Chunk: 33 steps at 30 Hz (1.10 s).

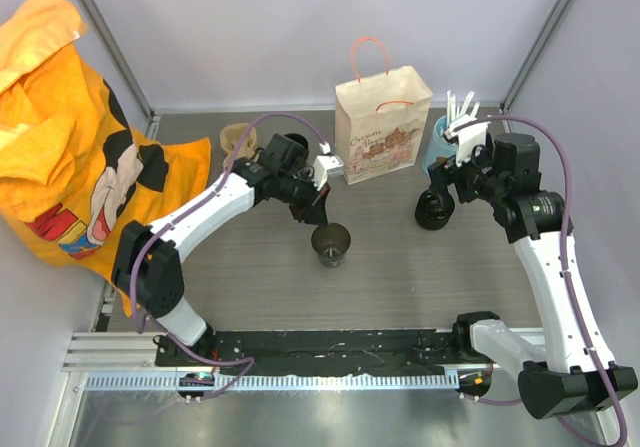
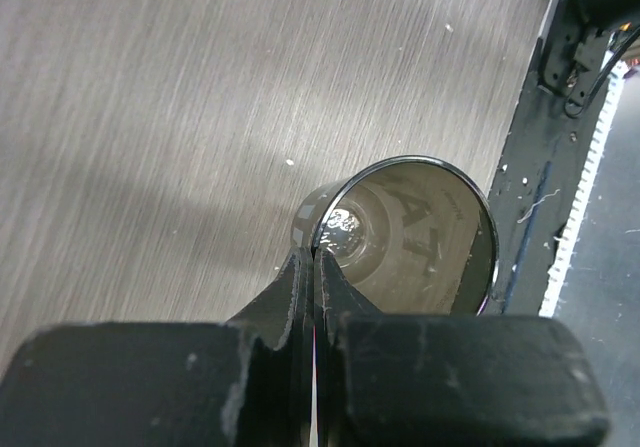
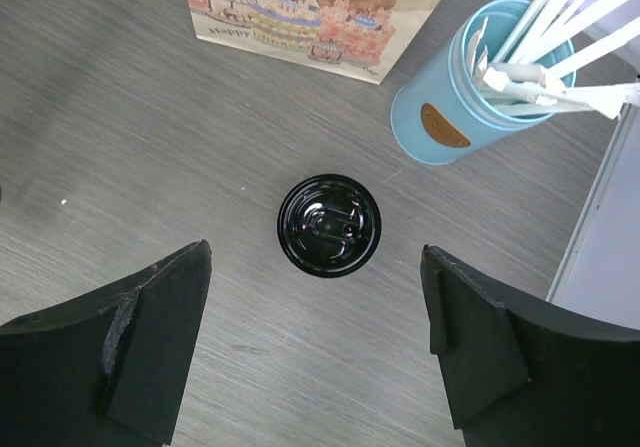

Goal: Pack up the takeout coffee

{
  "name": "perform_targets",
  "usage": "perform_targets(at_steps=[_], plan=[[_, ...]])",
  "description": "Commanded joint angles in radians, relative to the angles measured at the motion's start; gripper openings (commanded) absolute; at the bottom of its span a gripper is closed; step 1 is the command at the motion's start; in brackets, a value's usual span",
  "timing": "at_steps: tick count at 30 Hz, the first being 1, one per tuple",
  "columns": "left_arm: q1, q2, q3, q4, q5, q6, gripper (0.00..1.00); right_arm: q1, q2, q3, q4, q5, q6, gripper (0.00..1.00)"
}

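Observation:
A black tapered cup (image 1: 331, 245) stands upright and lidless at mid-table. In the left wrist view its open mouth (image 2: 415, 232) shows a smoky brown-grey inside. My left gripper (image 1: 322, 223) is shut on the cup's near rim, one finger inside and one outside (image 2: 315, 257). A black round lid (image 1: 433, 210) lies on the table to the right, apart from the cup. My right gripper (image 1: 440, 187) hangs open above the lid (image 3: 329, 225), fingers wide on either side and not touching it (image 3: 315, 250).
A printed paper bag (image 1: 383, 127) with pink handles stands behind, its base in the right wrist view (image 3: 320, 7). A light-blue cup of white straws (image 1: 443, 135) (image 3: 470, 87) stands right of it. A brown pulp carrier (image 1: 238, 139) and orange cloth (image 1: 70, 147) are at the left.

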Motion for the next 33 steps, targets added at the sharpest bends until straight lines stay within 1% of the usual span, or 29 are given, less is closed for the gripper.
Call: perform_targets(at_steps=[1, 8, 21, 32, 33], plan=[[-0.021, 0.055, -0.016, 0.098, -0.009, 0.005, 0.00, -0.002, -0.032, -0.036, 0.039, 0.032, -0.021, 0.90], [-0.041, 0.093, -0.071, 0.210, -0.015, -0.031, 0.01, -0.002, -0.052, -0.080, 0.071, 0.016, -0.001, 0.90], [-0.046, 0.107, -0.106, 0.287, -0.020, -0.064, 0.08, -0.004, -0.063, -0.091, 0.080, -0.004, 0.013, 0.90], [-0.046, 0.106, -0.111, 0.282, -0.023, -0.057, 0.23, -0.002, -0.072, -0.091, 0.080, 0.001, 0.014, 0.90], [-0.046, 0.100, -0.108, 0.279, -0.026, -0.057, 0.27, -0.004, -0.075, -0.093, 0.079, 0.002, 0.014, 0.90]])
